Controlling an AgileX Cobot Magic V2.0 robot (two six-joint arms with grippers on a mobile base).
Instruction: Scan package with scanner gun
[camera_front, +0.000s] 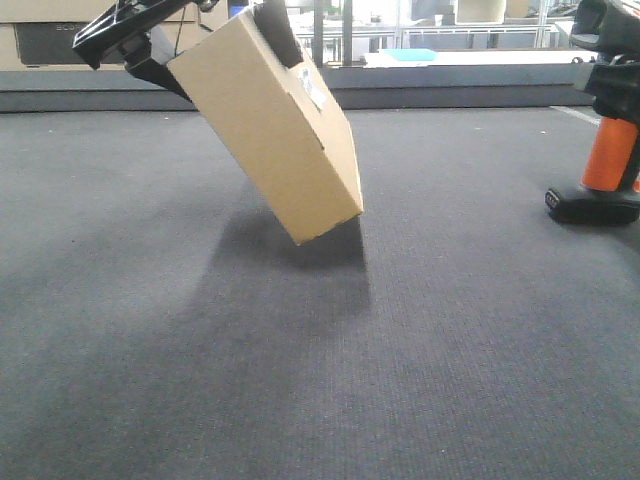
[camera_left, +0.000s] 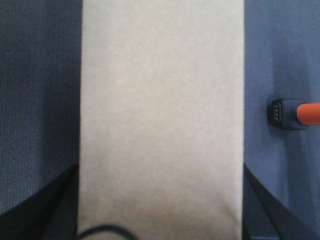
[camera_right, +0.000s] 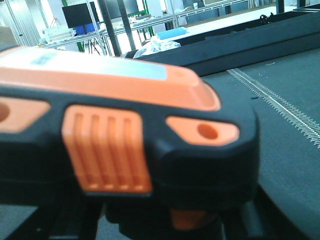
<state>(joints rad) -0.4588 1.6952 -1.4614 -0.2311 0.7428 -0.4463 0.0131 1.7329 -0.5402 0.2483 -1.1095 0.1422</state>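
Note:
The package (camera_front: 270, 130), a plain tan cardboard box, hangs tilted above the dark mat with its lower corner off the surface. A small white label (camera_front: 312, 90) shows on its right-facing side. My left gripper (camera_front: 215, 45) is shut on the box's upper end. In the left wrist view the package (camera_left: 160, 115) fills the middle between my left gripper's (camera_left: 161, 220) dark fingers (camera_left: 45, 210). The scanner gun (camera_front: 608, 160), with an orange handle and black foot, stands upright at the far right. My right gripper (camera_front: 610, 45) is shut on its handle, just below the head. That head (camera_right: 125, 125) fills the right wrist view.
A dark grey mat (camera_front: 300, 380) covers the table. A raised dark ledge (camera_front: 450, 98) runs along its far edge, with shelving and a pale blue tray (camera_front: 408, 54) beyond. The scanner's black foot (camera_left: 282, 114) lies to the right of the box in the left wrist view.

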